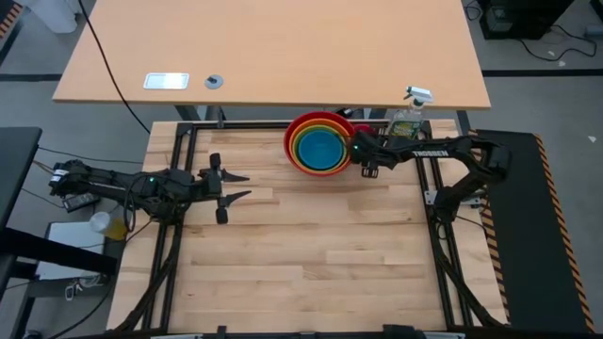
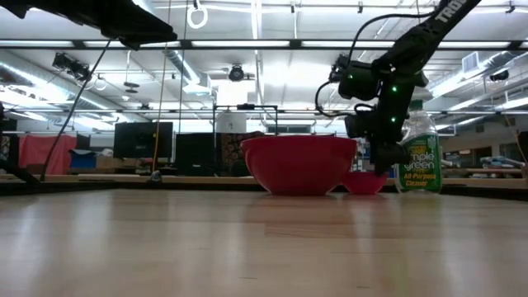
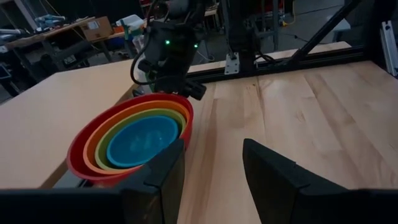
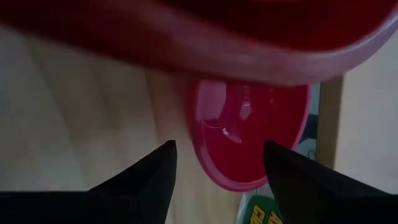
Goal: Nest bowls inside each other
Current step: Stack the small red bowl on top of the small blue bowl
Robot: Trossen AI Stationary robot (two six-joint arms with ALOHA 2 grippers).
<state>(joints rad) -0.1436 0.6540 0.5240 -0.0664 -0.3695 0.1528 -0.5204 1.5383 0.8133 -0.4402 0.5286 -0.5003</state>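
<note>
A stack of nested bowls stands at the table's far side: red (image 1: 300, 132) outermost, then orange, lime green and blue (image 1: 318, 149) innermost; it also shows in the left wrist view (image 3: 134, 140). A small pink bowl (image 4: 249, 134) rests on the table just right of the stack (image 2: 363, 182). My right gripper (image 2: 381, 165) hangs open over the pink bowl, slanting down, with one finger to each side of it in the right wrist view; I see no touch. My left gripper (image 1: 236, 186) waits open at the table's left, pointing toward the stack.
A green spray bottle (image 2: 419, 153) with a white trigger stands to the right of the pink bowl, at the table's far right (image 1: 407, 118). The red bowl's rim (image 4: 261, 56) lies close beside my right gripper. The near half of the wooden table (image 1: 301, 273) is bare.
</note>
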